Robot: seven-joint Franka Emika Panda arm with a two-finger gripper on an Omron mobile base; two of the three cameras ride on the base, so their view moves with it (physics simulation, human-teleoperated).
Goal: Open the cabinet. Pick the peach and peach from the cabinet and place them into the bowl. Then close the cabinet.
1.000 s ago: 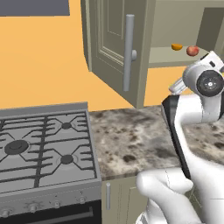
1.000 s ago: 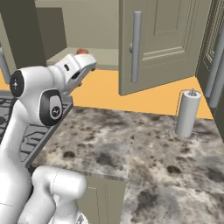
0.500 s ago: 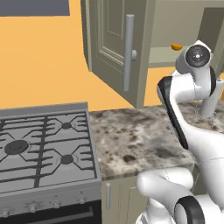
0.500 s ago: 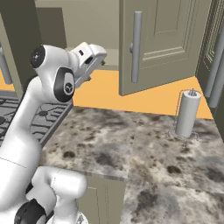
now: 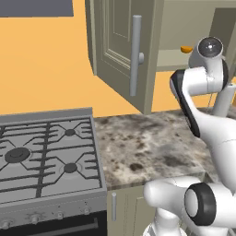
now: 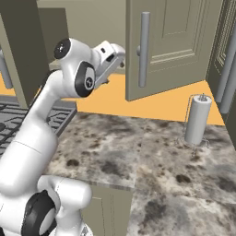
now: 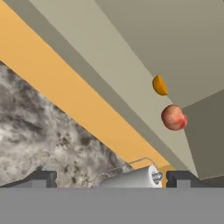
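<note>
A: What's the biggest thing up there?

B: The cabinet point(image 5: 184, 27), above the back edge of the counter point(image 5: 147, 147). Both olive-grey doors stand swung open, each with a long grey bar handle point(image 5: 135, 55). Inside is a pale shelf point(image 7: 109, 74).

A: And the counter itself?

B: Speckled stone, with the gas stove point(image 5: 41, 156) butted against its left edge. A roll of paper towel point(image 6: 198, 120) stands upright on its holder near the back right corner.

A: Where is the arm?

B: Raised in front of the open cabinet, with the claw point(image 6: 112, 54) up near the level of the shelf edge.

A: Is the claw holding anything?

B: No. Its two dark fingertips point(image 7: 41, 178) sit far apart at the bottom of the hand view, spread about as wide as they go, with nothing between them.

A: The fruit?

B: Both on the cabinet shelf, near its right end by the cabinet's side wall. The reddish-pink peach point(image 7: 174, 117) sits nearer the front edge; the orange-yellow peach point(image 7: 159, 85) lies just behind it, further back, close but not touching.
</note>
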